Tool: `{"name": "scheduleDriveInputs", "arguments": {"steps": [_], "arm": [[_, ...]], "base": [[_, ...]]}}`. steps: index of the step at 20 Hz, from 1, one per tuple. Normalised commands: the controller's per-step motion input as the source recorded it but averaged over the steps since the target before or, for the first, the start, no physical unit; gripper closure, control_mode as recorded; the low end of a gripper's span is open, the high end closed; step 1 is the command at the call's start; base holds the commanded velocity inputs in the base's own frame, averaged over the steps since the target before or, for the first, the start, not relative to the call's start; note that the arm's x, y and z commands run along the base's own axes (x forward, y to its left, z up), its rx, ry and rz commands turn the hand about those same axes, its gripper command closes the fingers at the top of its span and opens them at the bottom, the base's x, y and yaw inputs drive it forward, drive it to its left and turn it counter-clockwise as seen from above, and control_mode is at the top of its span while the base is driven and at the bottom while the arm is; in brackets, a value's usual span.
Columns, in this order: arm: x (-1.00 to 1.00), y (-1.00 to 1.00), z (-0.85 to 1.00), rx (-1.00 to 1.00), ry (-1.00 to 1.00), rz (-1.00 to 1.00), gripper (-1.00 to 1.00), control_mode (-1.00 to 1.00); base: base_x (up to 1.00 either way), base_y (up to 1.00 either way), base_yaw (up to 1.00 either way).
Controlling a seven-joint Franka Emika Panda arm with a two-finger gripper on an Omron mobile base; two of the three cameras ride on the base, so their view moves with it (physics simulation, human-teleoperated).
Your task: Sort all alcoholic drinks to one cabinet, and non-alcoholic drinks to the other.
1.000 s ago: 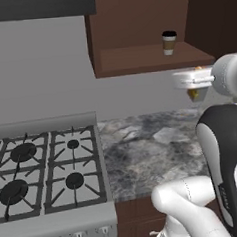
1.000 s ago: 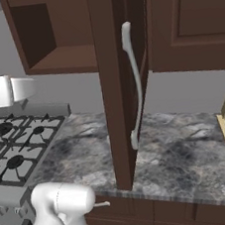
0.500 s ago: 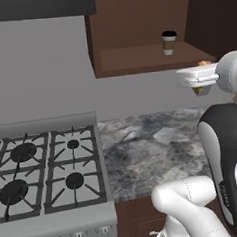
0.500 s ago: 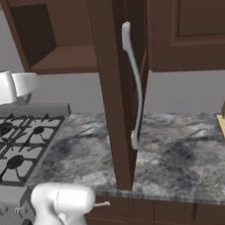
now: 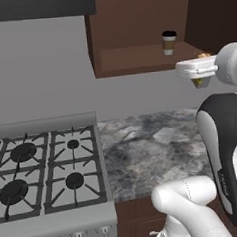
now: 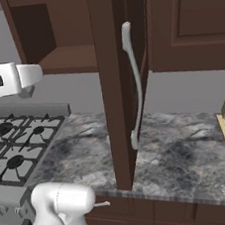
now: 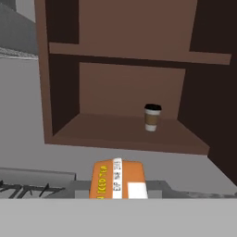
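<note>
So far I count one drink put away: the coffee cup (image 7: 152, 117) stands upright on the bottom board of the open cabinet (image 7: 120, 134), ahead of the jaws (image 7: 119, 193) and above them, a little to their right in the hand view. The second non-alcoholic drink, the orange carton (image 7: 118, 179), is clamped between the jaws and sits right at them, in the air, in front of and below the cabinet board and well apart from the cup. From the left base view I see the hand just before the cabinet's lower edge, above the surface (image 5: 157, 148). I judge that the carton must go up and forward onto the board beside the cup. The two bottles I cannot find in these views, so I judge the alcoholic half is not yet confirmed; the door with the silver handle (image 6: 133, 82) stands open to the right.
</note>
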Motion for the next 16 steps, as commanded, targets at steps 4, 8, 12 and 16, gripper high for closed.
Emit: {"name": "scheduleDriveInputs", "arguments": {"steps": [4,8,12,16], "arm": [[0.18,0.0,0.04,0.0,0.0,0.0,1.0,-1.0],[0.23,0.0,0.0,0.0,0.0,0.0,1.0,-1.0],[0.25,0.0,0.0,0.0,-0.01,0.0,1.0,-1.0],[0.2,0.0,0.03,0.0,0.0,0.0,1.0,-1.0]], "base": [[0.0,0.0,0.0],[0.0,0.0,0.0],[0.0,0.0,0.0],[0.0,0.0,0.0]]}}
